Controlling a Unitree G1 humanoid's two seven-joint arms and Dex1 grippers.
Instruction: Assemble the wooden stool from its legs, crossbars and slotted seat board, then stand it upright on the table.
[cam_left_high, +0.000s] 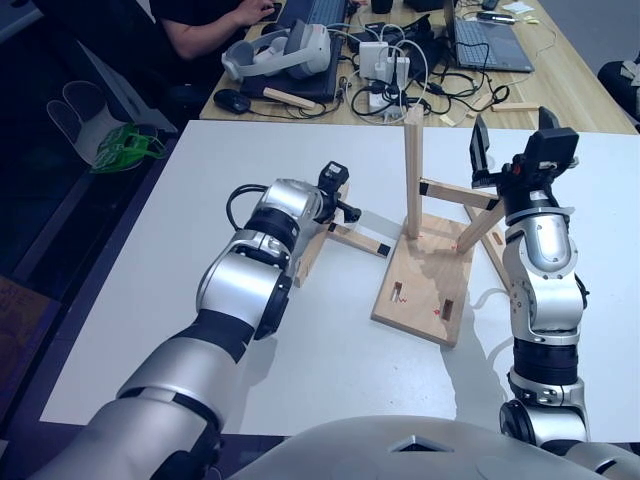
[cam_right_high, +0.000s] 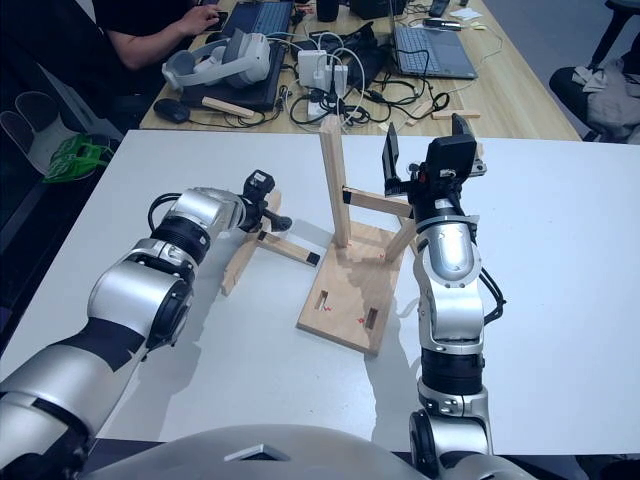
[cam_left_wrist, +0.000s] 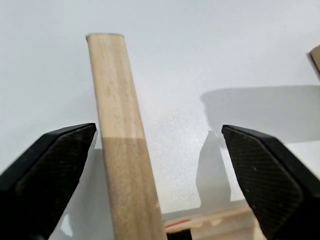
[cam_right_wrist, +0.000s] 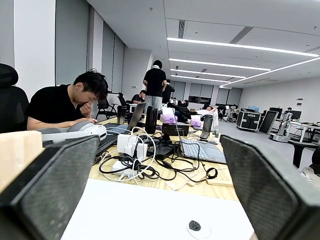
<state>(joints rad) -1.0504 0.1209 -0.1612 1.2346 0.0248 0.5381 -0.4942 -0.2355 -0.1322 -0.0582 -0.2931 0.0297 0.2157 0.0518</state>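
Left jaws: stood wide apart on the left gripper (cam_left_wrist: 159, 175), straddling a loose leg (cam_left_wrist: 117, 135). The leg sat close to one pad with a clear gap to the other, and contact at the near pad could not be told.
Right jaws: also apart, on the right gripper (cam_left_high: 513, 140), which was raised above the table beside the top of the upright leg (cam_left_high: 412, 165) with nothing between them.
Loose leg: lay flat on the white table (cam_left_high: 180, 190), left of the seat board. It was joined to a short crossbar (cam_left_high: 357, 238) with dark ends that ran toward the board.
Seat board: (cam_left_high: 425, 290) lay flat mid-table with its slots (cam_left_high: 398, 292) facing up, the two by its near edge unfilled.
Upright leg: stood in the board's far side. A second crossbar (cam_left_high: 458, 192) ran from it to a tilted leg (cam_left_high: 480, 228) just beside the right arm.
Handling: plain wood, stiff and probably light. Its smooth faces could slip in a loose pinch, and the slotted joints looked likely to rack or pull out if levered.
Hold: best taken across the leg's flat faces near the crossbar joint, not at the free end, so the pair would lift together without twisting.
Stage: judged part-way, with the loose pair not yet seated and the stool not yet upright.
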